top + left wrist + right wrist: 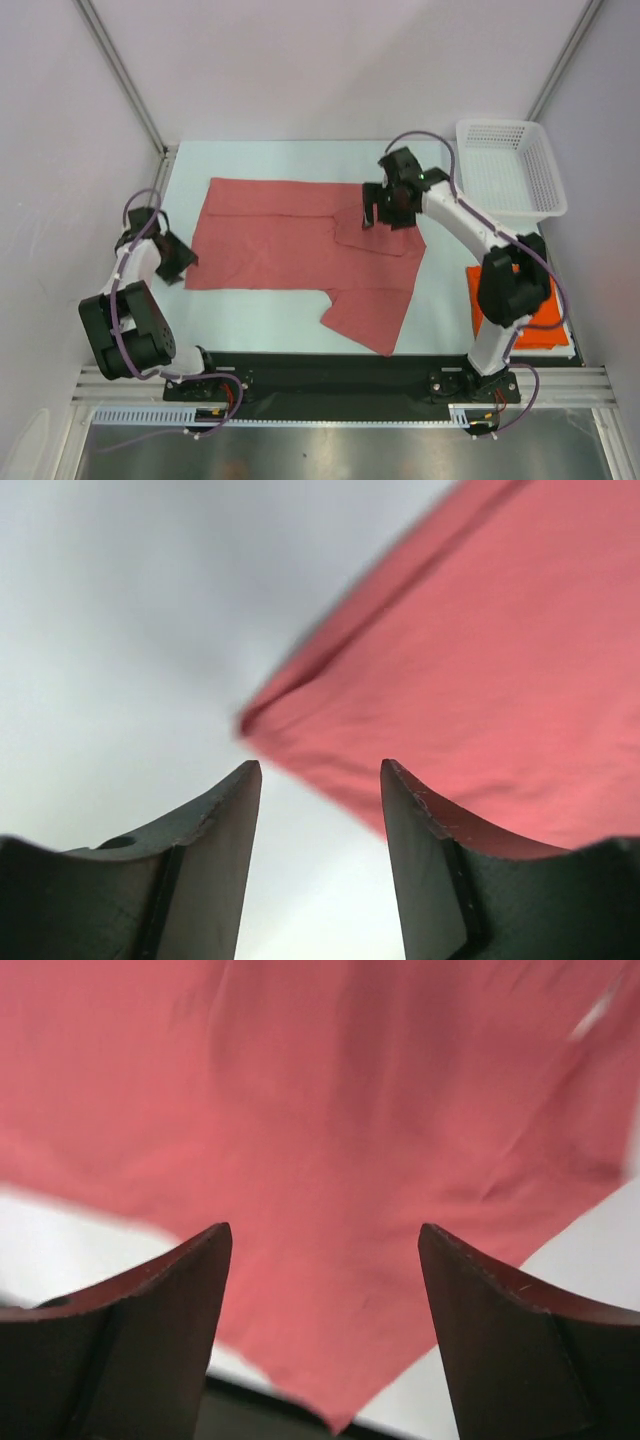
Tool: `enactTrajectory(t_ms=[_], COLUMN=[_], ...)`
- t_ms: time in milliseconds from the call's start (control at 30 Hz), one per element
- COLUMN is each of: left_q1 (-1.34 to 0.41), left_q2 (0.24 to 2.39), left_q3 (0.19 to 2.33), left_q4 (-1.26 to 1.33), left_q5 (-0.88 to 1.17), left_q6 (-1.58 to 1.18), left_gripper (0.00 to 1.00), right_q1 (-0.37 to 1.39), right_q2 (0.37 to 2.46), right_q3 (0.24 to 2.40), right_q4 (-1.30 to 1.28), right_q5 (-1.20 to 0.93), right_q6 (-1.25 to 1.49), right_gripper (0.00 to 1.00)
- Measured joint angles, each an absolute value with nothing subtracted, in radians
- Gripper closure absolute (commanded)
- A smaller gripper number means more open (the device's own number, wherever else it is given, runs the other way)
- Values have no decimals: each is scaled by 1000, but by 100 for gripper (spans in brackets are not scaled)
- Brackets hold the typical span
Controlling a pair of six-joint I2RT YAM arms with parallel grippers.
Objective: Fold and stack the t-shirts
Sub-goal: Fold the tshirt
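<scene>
The table [300, 160] is pale and matte, with a black strip and a metal rail along its near edge. Plain light walls close it in, and slim metal struts rise at the far corners. A white mesh basket [500, 124] sits at 2 o'clock.

The pink shirt [290, 235] lies flat at the table's middle, its long axis running from 9 to 3 o'clock. One broad flap of it points toward 5 o'clock, ending in a corner near the black strip. It is plain dusty pink-red and mostly smooth, with a second layer folded over at its 3 o'clock end.

The orange shirt [548, 318] lies at 4 o'clock, well apart from the pink one. It is a small flat bright rectangle, partly hidden behind the right arm.

The left gripper [178, 258] sits at the pink shirt's 9 o'clock edge. Its wrist view shows the fingers [225, 820] moderately parted with nothing between them and a shirt corner just beyond.

The right gripper [380, 212] hangs over the folded layer at 3 o'clock, its fingers [190, 1280] spread wide and holding nothing.
</scene>
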State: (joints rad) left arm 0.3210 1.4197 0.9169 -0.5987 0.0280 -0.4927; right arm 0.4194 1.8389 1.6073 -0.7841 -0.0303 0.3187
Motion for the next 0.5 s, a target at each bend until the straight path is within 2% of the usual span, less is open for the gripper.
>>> enactTrajectory(t_ms=[100,233,500], left_q1=[402,423,475], left_q2=[1412,1417,1490], left_q3=[809,765,775], left_q4=[-607,-582,-496], left_q5=[40,91,130], left_q6=[-493,-500,-551], left_gripper=[38,38,47], right_q1=[460,459,449], right_q2=[1673,1509,1331], right_q3=[1370,1144,995], right_q4=[-752,-698,-676], right_q5=[-154,-250,-316], right_q6=[357,399,434], right_gripper=[24,24,24])
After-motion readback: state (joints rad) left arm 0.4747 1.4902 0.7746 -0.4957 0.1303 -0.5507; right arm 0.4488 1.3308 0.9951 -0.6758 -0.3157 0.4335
